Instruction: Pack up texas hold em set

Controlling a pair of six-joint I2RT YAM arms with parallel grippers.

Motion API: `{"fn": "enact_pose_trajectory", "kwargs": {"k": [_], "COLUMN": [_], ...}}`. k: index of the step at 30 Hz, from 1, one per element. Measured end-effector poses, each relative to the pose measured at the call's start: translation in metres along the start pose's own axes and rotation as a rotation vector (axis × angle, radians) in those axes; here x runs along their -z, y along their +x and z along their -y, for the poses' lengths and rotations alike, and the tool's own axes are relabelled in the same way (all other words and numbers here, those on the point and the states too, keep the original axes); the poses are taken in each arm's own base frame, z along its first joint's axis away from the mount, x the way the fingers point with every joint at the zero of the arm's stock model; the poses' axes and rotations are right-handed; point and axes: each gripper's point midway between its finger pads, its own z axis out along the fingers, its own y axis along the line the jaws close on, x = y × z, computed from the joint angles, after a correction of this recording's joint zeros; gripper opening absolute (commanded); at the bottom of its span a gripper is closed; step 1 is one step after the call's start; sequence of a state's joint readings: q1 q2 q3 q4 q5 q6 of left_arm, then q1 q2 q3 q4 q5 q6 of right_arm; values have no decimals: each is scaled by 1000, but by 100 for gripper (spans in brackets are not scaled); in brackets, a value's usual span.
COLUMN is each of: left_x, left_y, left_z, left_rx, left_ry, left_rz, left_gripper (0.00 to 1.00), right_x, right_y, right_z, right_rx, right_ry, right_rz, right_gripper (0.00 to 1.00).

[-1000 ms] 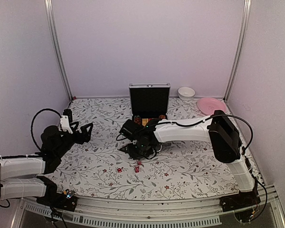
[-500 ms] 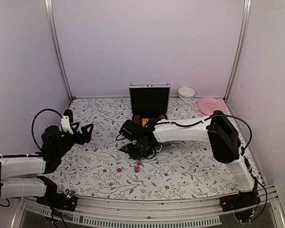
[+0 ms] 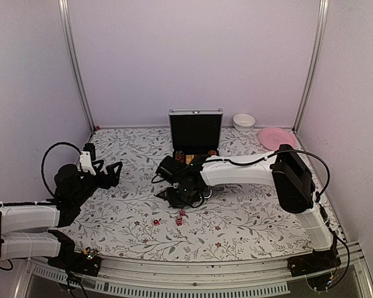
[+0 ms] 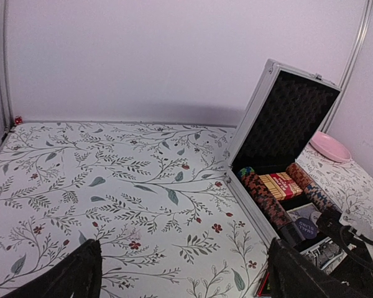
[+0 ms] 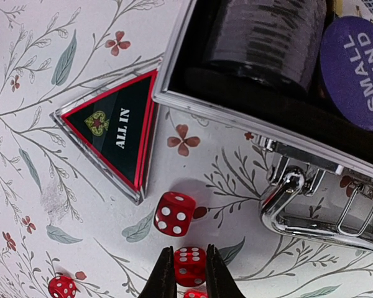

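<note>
Texas hold em set [image 3: 195,133]: its case [image 5: 236,108] stands open at bench [image 3: 248,217] centre, chips [image 4: 264,195] and card pack [image 4: 280,184] inside. At its 6 o'clock the right gripper [image 5: 189,276] clamps 1 red die [image 5: 189,266], judged light, hard and slippery; grip the flat faces. A loose die [image 5: 175,213] at 11 o'clock, the triangular piece [image 5: 118,127] beyond and the handle [image 5: 298,205] at 2 o'clock crowd it. The left gripper [image 4: 186,279] is spread apart.

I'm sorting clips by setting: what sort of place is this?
Probably a lab test booth, not a home: plain white walls framed by aluminium rails, and a floral-covered table with the left arm and right arm bolted at its near edge.
</note>
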State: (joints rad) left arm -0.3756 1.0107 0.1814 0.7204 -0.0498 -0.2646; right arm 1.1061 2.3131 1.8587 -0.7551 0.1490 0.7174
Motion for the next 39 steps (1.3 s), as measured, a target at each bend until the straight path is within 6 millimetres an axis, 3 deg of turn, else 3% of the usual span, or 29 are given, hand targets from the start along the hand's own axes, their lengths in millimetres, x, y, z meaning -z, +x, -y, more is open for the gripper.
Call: {"fn": "enact_pose_trajectory", "kwargs": {"k": [11, 15, 23, 29, 34, 39], "left_x": [0, -1, -1, -2, -3, -4], "left_y": [0, 1, 4, 4, 3, 5], "left_z": [0, 0, -1, -1, -1, -2], "left_rx": [0, 0, 0, 0, 0, 0], "left_ry": [0, -1, -2, -3, -6, -9], "left_rz": [-1, -6, -13, -15, -14, -20], "left_gripper": [92, 92, 92, 92, 92, 93], "right_x": [2, 14, 50, 53, 55, 42], "right_y": [-1, -10, -58, -97, -130, -145], "right_z": [4, 9, 35, 69, 86, 98], "right_rx": [-5, -20, -93, -140, -162, -166], "right_ry": [9, 12, 14, 47, 56, 69], "right_rz": [-3, 15, 126, 201, 273, 293], "right_gripper": [7, 7, 7, 8, 8, 8]}}
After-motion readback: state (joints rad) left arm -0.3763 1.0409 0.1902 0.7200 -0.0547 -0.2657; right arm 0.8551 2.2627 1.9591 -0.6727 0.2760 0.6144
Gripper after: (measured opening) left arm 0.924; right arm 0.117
